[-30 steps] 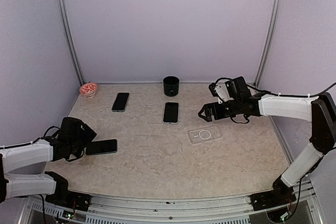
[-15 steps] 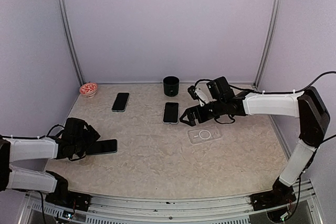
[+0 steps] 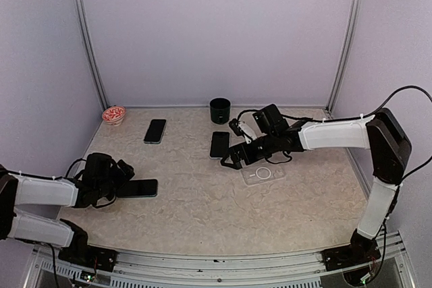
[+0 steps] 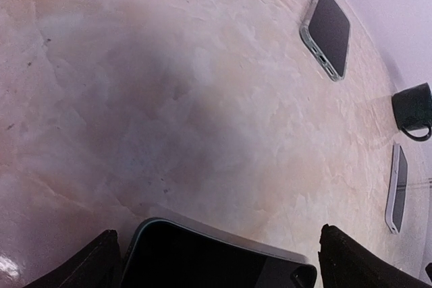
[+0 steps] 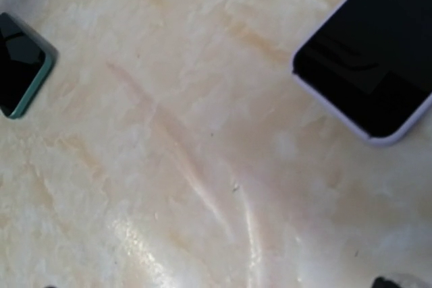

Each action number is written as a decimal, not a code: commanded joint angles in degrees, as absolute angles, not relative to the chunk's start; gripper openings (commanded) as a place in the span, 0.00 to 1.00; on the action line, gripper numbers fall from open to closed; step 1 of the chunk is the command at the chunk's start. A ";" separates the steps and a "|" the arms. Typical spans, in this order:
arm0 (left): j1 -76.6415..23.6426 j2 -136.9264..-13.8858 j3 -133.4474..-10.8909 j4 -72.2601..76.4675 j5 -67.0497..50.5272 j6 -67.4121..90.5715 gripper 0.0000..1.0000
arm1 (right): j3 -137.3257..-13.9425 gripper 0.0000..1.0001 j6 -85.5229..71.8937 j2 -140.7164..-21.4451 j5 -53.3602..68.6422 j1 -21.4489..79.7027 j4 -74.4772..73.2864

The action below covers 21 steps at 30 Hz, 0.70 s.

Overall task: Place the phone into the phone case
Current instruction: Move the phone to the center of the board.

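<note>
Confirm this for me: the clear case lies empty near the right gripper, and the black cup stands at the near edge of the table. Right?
Not quite. The black cup stands at the far edge of the table, not the near one; the top external view shows it. The rest holds: the clear case lies empty near the right gripper.

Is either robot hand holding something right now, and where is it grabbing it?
Nothing is held. The left hand is open around the near phone, not pinching it. The right hand is open and empty.
</note>
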<state>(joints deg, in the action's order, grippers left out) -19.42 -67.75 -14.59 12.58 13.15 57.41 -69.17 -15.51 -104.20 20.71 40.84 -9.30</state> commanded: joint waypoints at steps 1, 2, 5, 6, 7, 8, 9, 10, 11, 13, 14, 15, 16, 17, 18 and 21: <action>-24.07 -68.15 -12.82 8.38 10.54 61.13 0.99 | -70.49 1.00 -16.42 -105.61 21.95 41.53 -8.47; -25.03 -67.97 -12.92 8.32 10.88 61.69 0.99 | -70.36 1.00 -16.49 -105.72 22.11 41.57 -8.29; -27.80 -67.99 -13.49 8.52 11.52 62.91 0.99 | -70.04 1.00 -16.62 -105.80 22.30 41.58 -8.18; -28.46 -68.46 -13.86 8.63 11.66 63.05 0.99 | -69.96 1.00 -16.56 -105.86 22.42 41.69 -8.15; -28.98 -68.88 -14.28 8.95 11.73 63.10 0.99 | -69.94 1.00 -16.60 -105.95 22.48 41.70 -8.13; -29.53 -69.23 -14.70 9.35 11.69 63.10 0.99 | -69.77 1.00 -16.65 -106.06 22.53 41.80 -8.09; -30.20 -70.01 -15.27 9.86 11.83 63.17 0.99 | -69.74 1.00 -16.57 -106.22 22.57 41.83 -8.09; -30.83 -70.59 -15.86 10.20 12.02 63.09 0.99 | -69.66 1.00 -16.60 -106.44 22.63 41.84 -8.00; -31.57 -71.42 -16.62 10.72 11.88 62.84 0.99 | -69.62 1.00 -16.59 -106.58 22.66 41.77 -8.12; -33.20 -73.52 -18.40 11.13 12.08 62.25 0.99 | -69.46 1.00 -16.62 -106.90 22.94 41.86 -7.95; -34.07 -74.61 -19.72 11.20 12.18 61.90 0.99 | -69.36 1.00 -16.61 -107.00 22.97 41.88 -7.96; -34.77 -75.41 -20.62 11.21 12.14 61.69 0.99 | -69.35 1.00 -16.57 -107.05 22.94 41.92 -8.06; -35.67 -76.68 -21.33 11.40 12.13 61.58 0.99 | -69.35 1.00 -16.46 -107.05 22.85 41.92 -8.15; -36.49 -77.70 -21.99 11.61 12.13 61.41 0.99 | -69.41 1.00 -16.34 -107.09 22.73 41.88 -8.24; -37.20 -78.36 -22.58 12.01 11.96 61.29 0.99 | -69.49 1.00 -16.27 -107.12 22.63 41.92 -8.46; -39.01 -81.05 -24.15 13.51 10.95 61.09 0.99 | -69.68 1.00 -16.00 -107.12 22.59 41.90 -8.70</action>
